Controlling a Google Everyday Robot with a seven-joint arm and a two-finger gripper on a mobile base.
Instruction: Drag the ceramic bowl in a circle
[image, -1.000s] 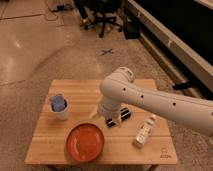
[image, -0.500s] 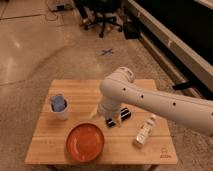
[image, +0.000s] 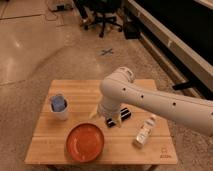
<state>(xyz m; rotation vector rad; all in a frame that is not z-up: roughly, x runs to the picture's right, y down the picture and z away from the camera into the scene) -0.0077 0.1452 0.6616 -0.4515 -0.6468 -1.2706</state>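
Note:
The ceramic bowl (image: 85, 142) is wide, shallow and orange-red, and sits near the front edge of the wooden table (image: 80, 90), left of centre. My white arm reaches in from the right. My gripper (image: 106, 120) hangs well above the table, right behind the bowl's far right rim. It does not touch the rim.
A white cup with blue contents (image: 59, 106) stands at the table's left side. A small bottle (image: 145, 131) lies at the right front. A dark object (image: 123, 116) lies just right of the gripper. An office chair stands on the floor far behind.

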